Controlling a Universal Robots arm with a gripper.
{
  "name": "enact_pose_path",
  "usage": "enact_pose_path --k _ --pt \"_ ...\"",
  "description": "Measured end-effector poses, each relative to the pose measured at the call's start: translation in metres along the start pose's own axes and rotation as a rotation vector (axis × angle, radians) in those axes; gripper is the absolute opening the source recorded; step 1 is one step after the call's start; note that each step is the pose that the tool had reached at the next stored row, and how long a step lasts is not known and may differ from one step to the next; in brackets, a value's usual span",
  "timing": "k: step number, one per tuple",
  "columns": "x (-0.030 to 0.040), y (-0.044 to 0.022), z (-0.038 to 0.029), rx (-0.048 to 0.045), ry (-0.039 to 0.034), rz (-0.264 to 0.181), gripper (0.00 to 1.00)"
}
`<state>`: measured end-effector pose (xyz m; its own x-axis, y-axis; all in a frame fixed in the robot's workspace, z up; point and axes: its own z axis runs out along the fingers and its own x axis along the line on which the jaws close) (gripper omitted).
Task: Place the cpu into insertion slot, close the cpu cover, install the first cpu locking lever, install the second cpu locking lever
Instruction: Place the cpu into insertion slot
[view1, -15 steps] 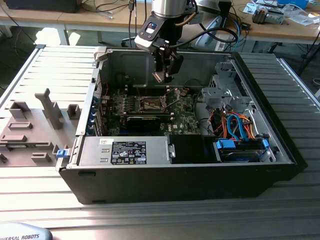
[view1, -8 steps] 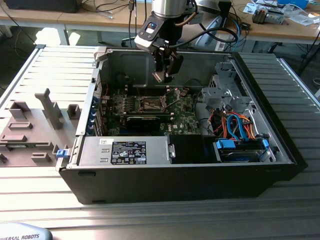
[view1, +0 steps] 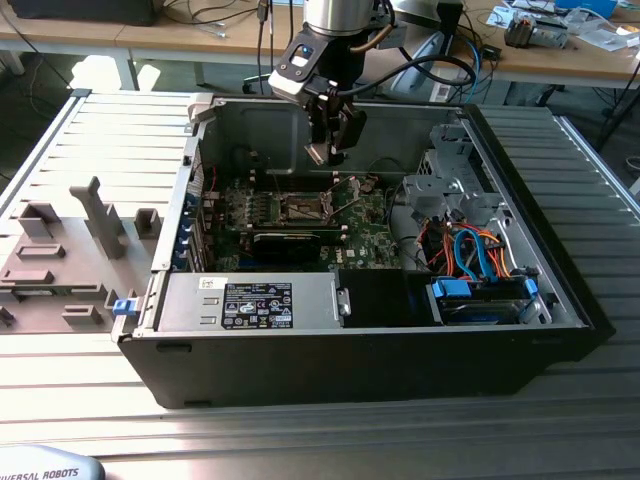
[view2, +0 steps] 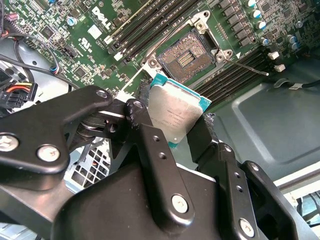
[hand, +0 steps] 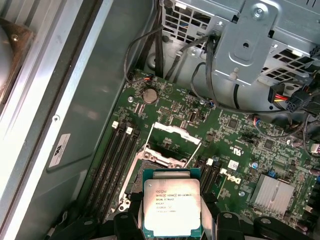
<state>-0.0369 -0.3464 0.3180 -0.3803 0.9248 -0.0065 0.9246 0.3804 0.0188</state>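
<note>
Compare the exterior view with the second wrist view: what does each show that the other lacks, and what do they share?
The exterior view adds the open computer case, the grey fixture tray at the exterior view's left and the blue drive cables. The second wrist view adds the socket's bare contact field and the metal top of the cpu. Both share the gripper, shut on the cpu, above the green motherboard.

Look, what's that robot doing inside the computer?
The robot's gripper is gripping the cpu and hangs above the motherboard inside the open computer case. The socket is empty and the cpu cover stands open, so the chip is not in yet.
</note>
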Motion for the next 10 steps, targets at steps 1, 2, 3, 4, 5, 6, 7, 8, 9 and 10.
enact_pose_path --k 1,2,3,4,5,6,7,8,9,10 --pt "0.0000 0.0000 0.0000 -0.0001 0.0000 0.001 0.54" --pt "0.0000 0.0000 0.0000 -0.0001 0.0000 0.001 0.54" --pt "0.0000 0.0000 0.0000 0.0000 -0.0001 0.002 0.54" --pt "0.0000 0.0000 0.0000 0.0000 -0.0001 0.002 0.54" --pt "0.0000 0.0000 0.0000 -0.0001 -0.0001 0.004 0.54" --pt "0.0000 0.0000 0.0000 0.0000 -0.0001 0.004 0.54" --pt "0.0000 0.0000 0.0000 0.0000 -0.0001 0.005 0.54" --pt "0.0000 0.0000 0.0000 0.0000 -0.0001 0.006 0.54" --pt "0.0000 0.0000 0.0000 0.0000 -0.0001 0.007 0.54" --pt "0.0000 0.0000 0.0000 0.0000 -0.0002 0.007 0.54"
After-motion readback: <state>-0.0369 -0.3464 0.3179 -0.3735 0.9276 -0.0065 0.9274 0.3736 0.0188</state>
